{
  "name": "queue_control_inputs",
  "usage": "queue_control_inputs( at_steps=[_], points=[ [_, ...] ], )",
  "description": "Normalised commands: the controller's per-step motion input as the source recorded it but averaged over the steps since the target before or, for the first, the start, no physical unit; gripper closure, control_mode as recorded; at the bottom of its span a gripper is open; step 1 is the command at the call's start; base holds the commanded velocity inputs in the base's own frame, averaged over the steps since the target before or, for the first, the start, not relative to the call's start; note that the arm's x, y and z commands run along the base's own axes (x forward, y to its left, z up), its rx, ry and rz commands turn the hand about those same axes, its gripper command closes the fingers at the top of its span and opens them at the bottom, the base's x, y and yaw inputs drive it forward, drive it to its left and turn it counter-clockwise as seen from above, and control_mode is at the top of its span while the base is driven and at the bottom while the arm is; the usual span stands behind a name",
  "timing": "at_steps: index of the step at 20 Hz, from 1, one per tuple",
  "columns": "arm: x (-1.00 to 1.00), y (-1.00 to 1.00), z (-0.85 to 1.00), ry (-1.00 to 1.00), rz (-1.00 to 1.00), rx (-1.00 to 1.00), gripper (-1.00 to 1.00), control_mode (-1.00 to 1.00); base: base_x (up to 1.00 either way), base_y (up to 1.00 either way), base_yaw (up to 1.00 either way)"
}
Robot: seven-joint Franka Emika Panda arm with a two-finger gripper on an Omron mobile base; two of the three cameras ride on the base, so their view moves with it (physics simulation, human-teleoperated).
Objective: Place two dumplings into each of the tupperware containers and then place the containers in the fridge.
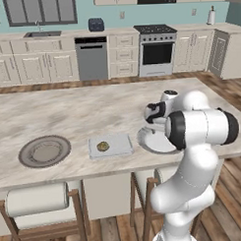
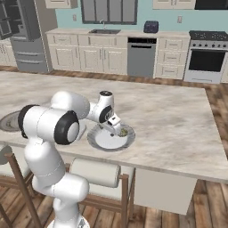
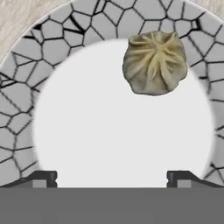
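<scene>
on the island counter [image 1: 68, 109], near its front edge, three things lie in a row: a round plate [image 1: 44, 151] at the left, a container [image 1: 110, 145] in the middle, a second plate [image 2: 111, 137] at the right. one dumpling [image 1: 103, 146] lies in the container. another dumpling [image 3: 155, 63] lies on the second plate, near its rim. the gripper [image 2: 115, 129] hangs just above this plate. stools [image 1: 39, 204] stand before the counter. the fridge [image 2: 27, 35] stands behind, far left.
</scene>
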Motion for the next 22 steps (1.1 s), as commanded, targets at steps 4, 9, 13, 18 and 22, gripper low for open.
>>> queue_control_inputs(
  at_steps=[4,9,13,18,22],
  points=[
    [0.10,-0.65,0.00,-0.02,-0.07,0.00,-1.00,-1.00,0.00,0.00,0.00],
    [0.06,-0.39,-0.01,-0.02,0.00,0.00,-1.00,-1.00,0.00,0.00,0.00],
    [0.00,-0.18,-0.03,-0.01,0.00,0.00,-1.00,-1.00,0.00,0.00,0.00],
    [0.17,-0.06,-0.16,-0.01,0.00,0.00,-1.00,-1.00,0.00,0.00,0.00],
    [0.23,0.00,-0.17,0.00,0.00,0.00,-1.00,-1.00,0.00,0.00,0.00]
  ],
)
